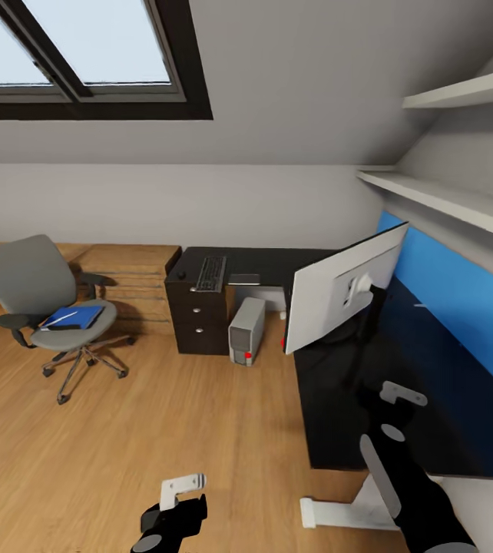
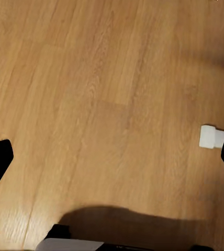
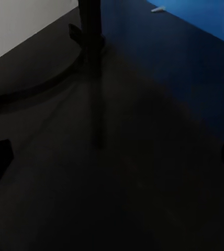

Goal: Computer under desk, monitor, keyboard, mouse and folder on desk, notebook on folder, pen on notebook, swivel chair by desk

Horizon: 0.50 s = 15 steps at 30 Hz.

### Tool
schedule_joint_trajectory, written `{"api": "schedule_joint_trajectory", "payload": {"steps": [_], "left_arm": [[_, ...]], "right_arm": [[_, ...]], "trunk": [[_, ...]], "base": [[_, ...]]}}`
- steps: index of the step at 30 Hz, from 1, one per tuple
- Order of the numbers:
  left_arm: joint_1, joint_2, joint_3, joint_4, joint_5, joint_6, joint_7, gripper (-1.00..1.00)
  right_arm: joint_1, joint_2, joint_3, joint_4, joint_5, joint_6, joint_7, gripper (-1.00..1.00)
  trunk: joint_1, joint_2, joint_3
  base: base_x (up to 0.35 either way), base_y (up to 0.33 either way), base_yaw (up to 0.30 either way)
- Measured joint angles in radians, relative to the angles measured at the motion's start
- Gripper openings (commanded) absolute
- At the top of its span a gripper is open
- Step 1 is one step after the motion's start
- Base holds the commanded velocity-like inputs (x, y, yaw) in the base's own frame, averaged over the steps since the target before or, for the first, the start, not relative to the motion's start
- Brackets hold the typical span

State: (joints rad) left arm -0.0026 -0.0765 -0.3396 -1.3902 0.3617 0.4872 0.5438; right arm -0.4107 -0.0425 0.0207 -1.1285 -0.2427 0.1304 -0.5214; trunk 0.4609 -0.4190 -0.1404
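While your left hand [image 1: 171, 503] hangs low over the wood floor [image 1: 124, 445], its wrist view shows two dark fingertips spread wide apart with bare planks between them, so it is open and holds nothing. Your right hand [image 1: 400, 403] hovers above the glossy black surface [image 1: 431, 384]; its wrist view puts one fingertip at each side edge, well apart, so it too is open and empty. Just beyond that hand stands the monitor [image 1: 344, 296] on the surface, its pale back turned toward you, with its dark stem and round base [image 3: 44, 73] seen in the right wrist view. A small pale sliver [image 3: 158, 9] lies farther back near the blue wall panel; it may be the pen, but it is too small to be sure. On the floor in the corner under the surface stands the computer [image 1: 246, 330], beside the drawer block [image 1: 196, 319] with silver knobs. On top of that block lies the keyboard [image 1: 211, 273], with a small dark round thing [image 1: 180, 274], probably the mouse, just beside it. Off to your left, well apart from the surface, the swivel chair [image 1: 39, 296] carries the blue folder [image 1: 76, 316] on its seat, a dark flat item lying on it.
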Motion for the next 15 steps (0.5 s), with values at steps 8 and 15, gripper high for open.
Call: {"api": "schedule_joint_trajectory", "payload": {"steps": [8,15], "left_arm": [[0.000,0.000,0.000,0.001,-0.001,0.000,0.002,1.00],[0.000,0.000,0.001,0.002,-0.003,-0.001,0.002,1.00]], "right_arm": [[0.000,0.003,0.017,0.001,0.001,0.000,0.010,1.00],[-0.025,0.003,0.042,0.219,0.040,-0.132,0.013,1.00]], "trunk": [[0.000,0.000,-0.003],[0.000,0.000,-0.004]], "base": [[0.000,-0.214,0.019],[0.000,0.000,0.000]]}}
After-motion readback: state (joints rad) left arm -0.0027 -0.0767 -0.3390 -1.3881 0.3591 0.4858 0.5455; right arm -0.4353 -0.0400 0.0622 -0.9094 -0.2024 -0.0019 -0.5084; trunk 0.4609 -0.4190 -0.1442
